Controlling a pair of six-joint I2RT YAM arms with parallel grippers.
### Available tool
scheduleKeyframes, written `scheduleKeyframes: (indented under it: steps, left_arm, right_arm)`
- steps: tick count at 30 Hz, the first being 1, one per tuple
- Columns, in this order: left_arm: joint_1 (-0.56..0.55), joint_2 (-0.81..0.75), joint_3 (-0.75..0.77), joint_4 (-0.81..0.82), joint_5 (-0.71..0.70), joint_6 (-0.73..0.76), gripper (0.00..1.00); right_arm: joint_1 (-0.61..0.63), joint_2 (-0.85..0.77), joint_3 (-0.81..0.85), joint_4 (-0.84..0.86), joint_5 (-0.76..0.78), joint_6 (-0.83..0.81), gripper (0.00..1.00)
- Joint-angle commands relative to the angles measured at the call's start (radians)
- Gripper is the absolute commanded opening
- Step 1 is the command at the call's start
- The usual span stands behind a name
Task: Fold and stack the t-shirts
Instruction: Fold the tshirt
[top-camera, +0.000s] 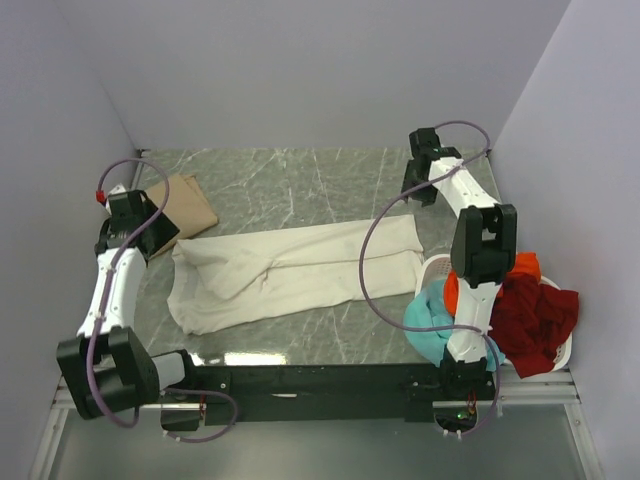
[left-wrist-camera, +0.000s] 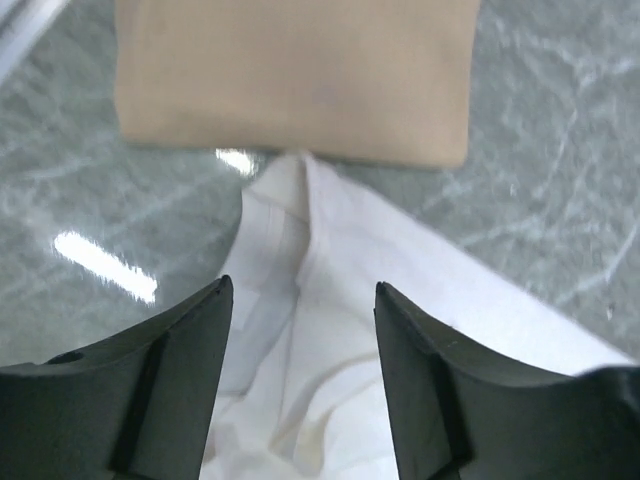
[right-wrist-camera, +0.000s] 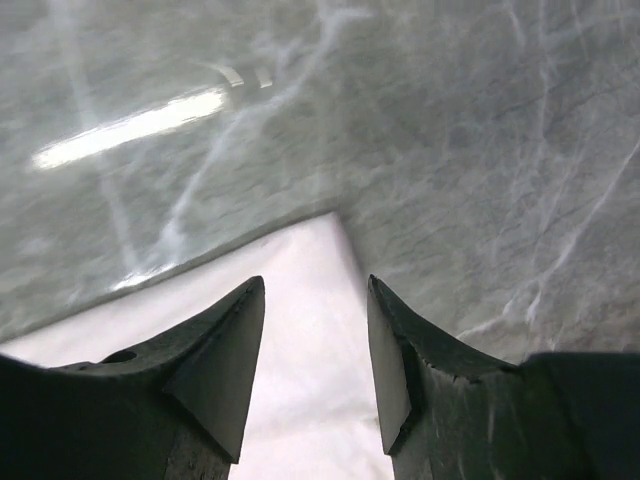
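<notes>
Across the middle of the worktop (top-camera: 300, 180) we're looking at the cream-white t-shirt (top-camera: 290, 272), which is lying as a long wrinkled band running from near the left edge to near the right edge. Up by the far left corner, the tan t-shirt (top-camera: 185, 205) is sitting folded into a neat rectangle. The cream one's left end is reaching right up to it, though we can't tell if they're actually touching.

Our left hand (left-wrist-camera: 303, 285) is hanging over that left end of the cream shirt, fingers standing well apart and gripping nothing, just cloth showing underneath between them. Our right hand (right-wrist-camera: 315, 282) is doing the same at the shirt's far right corner: spread open, holding nothing, with the corner of the fabric showing below the gap and bare marble beyond it.

Down at the near right corner, the white basket (top-camera: 432, 265) is holding the rest, with the teal t-shirt (top-camera: 430, 320), the orange t-shirt (top-camera: 525, 265) and the dark red t-shirt (top-camera: 535, 315) all spilling over its rim.
</notes>
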Motion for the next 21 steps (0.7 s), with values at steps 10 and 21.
scheduleKeyframes:
  steps: [10, 21]
  left_arm:
    - [-0.001, -0.156, -0.158, -0.044, 0.214, -0.09, 0.69]
    - [-0.002, -0.19, -0.209, -0.069, 0.288, -0.163, 0.69]
  right_arm:
    - [0.427, -0.145, 0.105, 0.145, -0.355, 0.085, 0.5]
    - [0.647, 0.082, 0.188, 0.346, -0.613, 0.131, 0.49]
